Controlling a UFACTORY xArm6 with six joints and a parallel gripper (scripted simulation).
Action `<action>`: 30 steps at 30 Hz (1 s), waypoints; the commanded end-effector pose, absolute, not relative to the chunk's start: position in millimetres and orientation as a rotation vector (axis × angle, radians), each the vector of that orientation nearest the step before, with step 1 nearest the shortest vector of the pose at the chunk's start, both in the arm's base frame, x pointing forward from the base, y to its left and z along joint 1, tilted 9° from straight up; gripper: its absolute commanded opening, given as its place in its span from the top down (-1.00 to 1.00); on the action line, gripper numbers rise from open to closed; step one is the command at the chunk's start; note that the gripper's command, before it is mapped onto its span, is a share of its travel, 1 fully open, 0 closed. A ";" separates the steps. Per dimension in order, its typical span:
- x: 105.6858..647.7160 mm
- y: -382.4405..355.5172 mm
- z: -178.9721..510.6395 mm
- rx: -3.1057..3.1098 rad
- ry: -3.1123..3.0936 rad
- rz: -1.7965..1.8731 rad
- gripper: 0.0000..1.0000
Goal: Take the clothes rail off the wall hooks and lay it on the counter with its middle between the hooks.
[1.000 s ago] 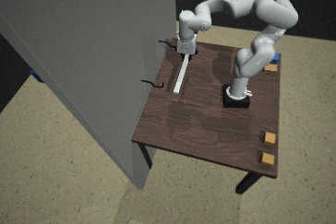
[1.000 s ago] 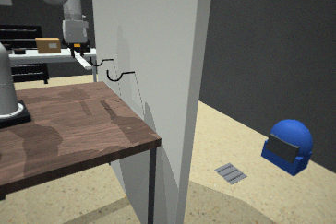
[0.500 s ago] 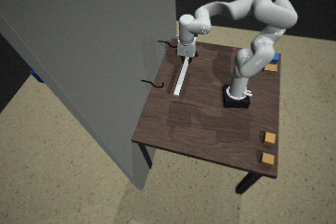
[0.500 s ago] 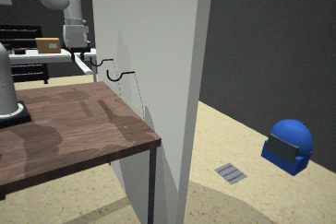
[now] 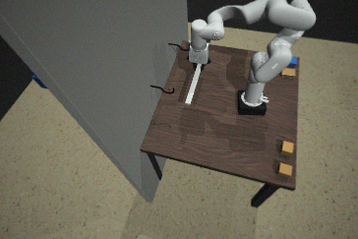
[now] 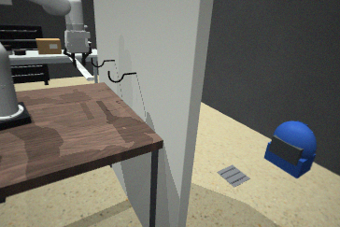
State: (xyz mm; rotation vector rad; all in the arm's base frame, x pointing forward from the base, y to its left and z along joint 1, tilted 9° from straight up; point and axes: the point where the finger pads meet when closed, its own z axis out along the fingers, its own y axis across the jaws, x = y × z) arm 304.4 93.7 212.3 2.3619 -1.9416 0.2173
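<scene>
The white clothes rail [image 5: 194, 84] is held at its far end in my gripper [image 5: 199, 61], which is shut on it. The rail runs roughly parallel to the grey wall [image 5: 98, 58], a little out from it and apart from both black hooks, the far one [image 5: 173, 45] and the near one [image 5: 162, 89]. In the exterior view the gripper [image 6: 78, 57] hangs above the dark wooden counter [image 6: 70, 120] with the rail [image 6: 84, 69] sloping down from it, beside the two hooks [image 6: 120, 76]. I cannot tell whether the rail's near end touches the counter.
The arm's base [image 5: 252, 102] stands mid-counter. Small orange blocks [image 5: 286, 147] lie along the counter's right edge, and another [image 5: 288, 72] sits at the far right corner. A blue domed object [image 6: 290, 148] and a grey grate [image 6: 233, 176] are on the floor.
</scene>
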 end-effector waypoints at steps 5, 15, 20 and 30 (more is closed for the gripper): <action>306.2 92.3 200.7 2.364 -1.944 0.220 1.00; 307.1 90.3 187.6 2.364 -1.944 0.220 1.00; 307.6 89.1 179.3 2.364 -1.944 0.220 1.00; 308.4 87.1 166.1 2.364 -1.944 0.220 1.00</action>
